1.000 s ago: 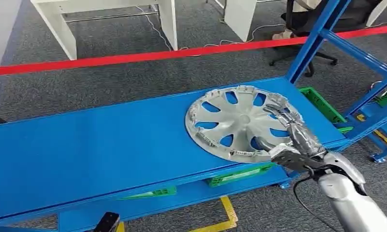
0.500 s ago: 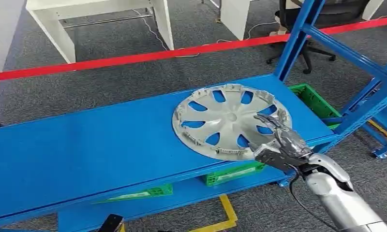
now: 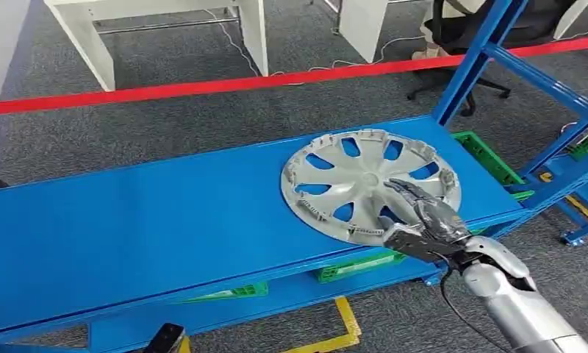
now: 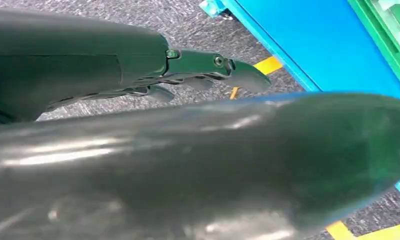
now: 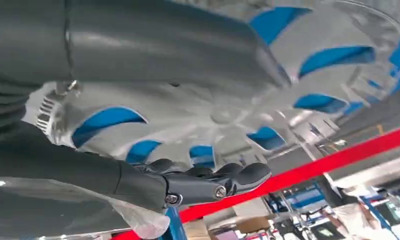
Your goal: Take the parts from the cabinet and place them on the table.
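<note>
Hubcap [image 3: 368,184] lying flat near the right end of the blue shelf [image 3: 129,228], its near rim under the open right robot hand [image 3: 423,220], presumably for lifting; left robot hand [image 4: 208,72] hangs empty, fingers loosely straight.

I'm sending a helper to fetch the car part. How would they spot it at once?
Find the long blue metal shelf in front of the red barrier tape. Toward its right end lies a round silver plastic hubcap with curved spokes, under the robot's right hand.
</note>
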Robot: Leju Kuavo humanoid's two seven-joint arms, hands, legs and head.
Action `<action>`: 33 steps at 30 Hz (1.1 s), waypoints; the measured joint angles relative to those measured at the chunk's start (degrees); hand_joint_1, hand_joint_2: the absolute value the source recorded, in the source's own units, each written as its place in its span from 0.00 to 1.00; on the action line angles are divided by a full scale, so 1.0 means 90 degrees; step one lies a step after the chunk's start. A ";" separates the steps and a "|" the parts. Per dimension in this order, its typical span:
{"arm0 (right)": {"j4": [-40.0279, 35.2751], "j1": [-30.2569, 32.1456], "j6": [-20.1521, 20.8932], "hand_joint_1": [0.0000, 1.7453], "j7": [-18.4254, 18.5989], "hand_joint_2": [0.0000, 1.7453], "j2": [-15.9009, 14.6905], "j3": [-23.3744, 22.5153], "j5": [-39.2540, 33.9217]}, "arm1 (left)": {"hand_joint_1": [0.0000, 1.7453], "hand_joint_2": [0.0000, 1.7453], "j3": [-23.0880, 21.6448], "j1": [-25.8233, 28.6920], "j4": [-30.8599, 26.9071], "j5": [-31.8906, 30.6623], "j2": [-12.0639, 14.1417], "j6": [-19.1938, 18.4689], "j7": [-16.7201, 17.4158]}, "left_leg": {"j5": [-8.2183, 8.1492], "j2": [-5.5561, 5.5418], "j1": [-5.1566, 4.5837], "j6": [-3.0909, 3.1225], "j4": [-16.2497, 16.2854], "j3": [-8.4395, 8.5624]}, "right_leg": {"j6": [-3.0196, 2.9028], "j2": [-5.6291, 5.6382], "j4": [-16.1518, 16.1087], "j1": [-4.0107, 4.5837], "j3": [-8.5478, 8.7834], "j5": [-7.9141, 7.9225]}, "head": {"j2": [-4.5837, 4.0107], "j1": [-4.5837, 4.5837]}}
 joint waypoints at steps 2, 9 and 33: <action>0.0051 -0.0072 -0.0017 0.00 -0.0010 0.00 0.0000 0.0039 0.0090 | 0.00 0.00 -0.0005 -0.0015 0.0000 -0.0027 -0.0012 -0.0015 0.0012 | -0.0036 -0.0002 0.0004 -0.0050 0.0039 0.0009 | -0.0015 -0.0018 -0.1175 -0.0017 0.0570 0.0531 | 0.0000 0.0000; 0.0238 -0.0219 -0.0015 0.00 -0.0029 0.00 0.0002 0.0185 0.0197 | 0.00 0.00 -0.0039 -0.0051 0.0000 -0.0073 -0.0005 -0.0027 0.0036 | -0.0279 -0.0002 -0.0020 -0.0261 0.0391 -0.0163 | -0.0257 0.0007 -0.1358 -0.0013 0.0697 0.0457 | 0.0000 -0.0046; 0.1460 -0.0784 -0.0291 0.00 0.0767 0.00 0.0350 0.0688 0.1139 | 0.00 0.00 -0.0051 -0.0069 -0.0007 -0.0216 -0.0078 -0.0039 0.0134 | -0.0038 0.0006 0.0010 -0.0068 0.0027 0.0035 | -0.0041 -0.0024 -0.1308 -0.0011 0.0613 0.0478 | 0.0000 -0.0024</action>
